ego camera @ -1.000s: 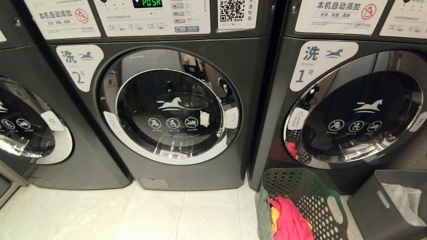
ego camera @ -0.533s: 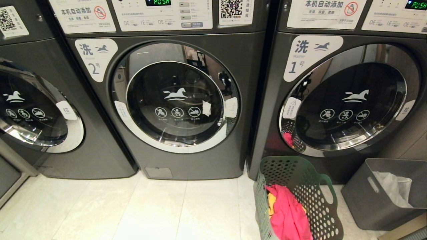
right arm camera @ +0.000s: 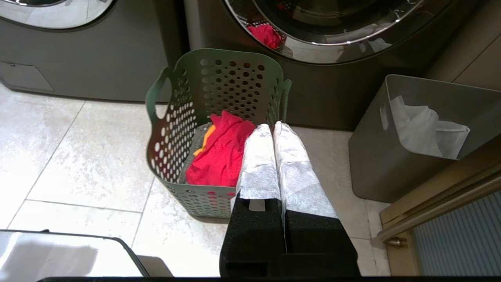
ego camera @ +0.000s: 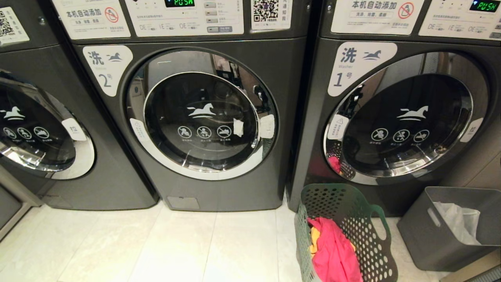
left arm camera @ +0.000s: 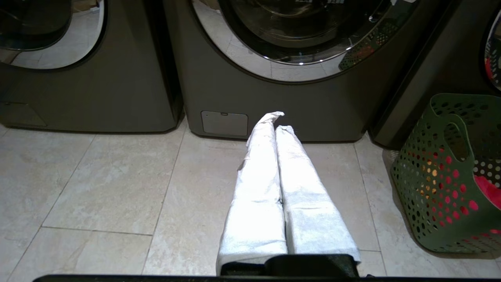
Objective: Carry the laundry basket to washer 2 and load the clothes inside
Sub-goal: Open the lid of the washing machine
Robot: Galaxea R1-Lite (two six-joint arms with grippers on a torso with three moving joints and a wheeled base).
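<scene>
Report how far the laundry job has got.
Done: nothing yet. The laundry basket stands on the floor in front of washer 1, with the clothes inside. In hand: nothing; the left gripper and right gripper are both shut and empty, the right one nearer the basket. Left: grasp the basket, carry it to washer 2, open its closed door, load the clothes.

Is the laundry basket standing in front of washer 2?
No, the laundry basket stands on the floor before the machine labelled 1, right of washer 2.
</scene>
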